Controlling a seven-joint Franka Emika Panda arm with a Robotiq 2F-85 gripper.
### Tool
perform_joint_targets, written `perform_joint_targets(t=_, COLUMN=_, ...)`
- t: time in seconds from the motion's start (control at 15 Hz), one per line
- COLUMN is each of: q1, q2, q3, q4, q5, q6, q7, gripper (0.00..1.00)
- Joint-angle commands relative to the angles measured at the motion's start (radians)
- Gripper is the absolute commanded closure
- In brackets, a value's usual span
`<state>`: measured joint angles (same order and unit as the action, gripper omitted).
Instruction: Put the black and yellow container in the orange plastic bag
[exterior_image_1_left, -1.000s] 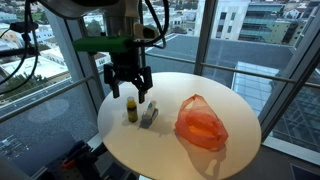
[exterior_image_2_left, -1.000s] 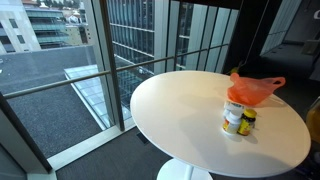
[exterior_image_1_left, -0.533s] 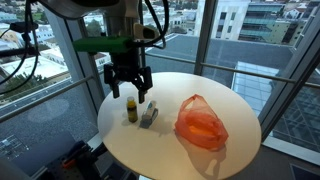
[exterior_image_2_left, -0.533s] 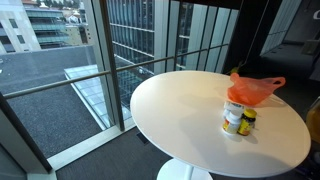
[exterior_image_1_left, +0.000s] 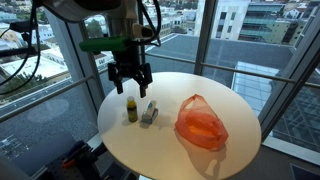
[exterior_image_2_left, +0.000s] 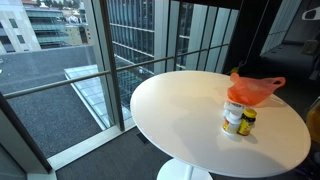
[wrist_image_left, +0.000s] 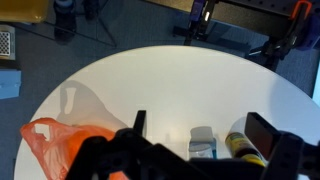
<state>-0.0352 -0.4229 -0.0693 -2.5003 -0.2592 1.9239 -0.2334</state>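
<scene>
Hovers pre-grasp, gripper (exterior_image_1_left: 130, 87) spread open and empty; likely needs descent onto black and yellow container (exterior_image_1_left: 131, 109) at 6 o'clock, orange plastic bag (exterior_image_1_left: 200, 122) at 3.

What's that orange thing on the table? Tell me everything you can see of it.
The orange plastic bag looks like thin, glossy, slightly see-through film, crumpled into a soft, slumped mound. It rests on the round white table and touches nothing else, with a clear gap to the black and yellow container. Its top is gathered into loops that stick up and out sideways. I cannot tell whether its mouth is open.
</scene>
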Motion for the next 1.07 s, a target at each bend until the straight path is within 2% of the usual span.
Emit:
perform_joint_targets(t=0.0, q1=0.016, q2=0.081, q3=0.022, q4=0.072, q5=0.031, q6=0.011, q7=0.062, gripper=0.00)
perform_joint_targets(t=0.53, q1=0.043, q2=0.197, q3=0.038, q4=0.160, q5=0.154, q6=0.051, q7=0.076, gripper=0.00)
perform_joint_targets(t=1.0, q1=0.042, q2=0.191, q3=0.046, q4=0.123, q5=0.135, q6=0.084, q7=0.063, gripper=0.00)
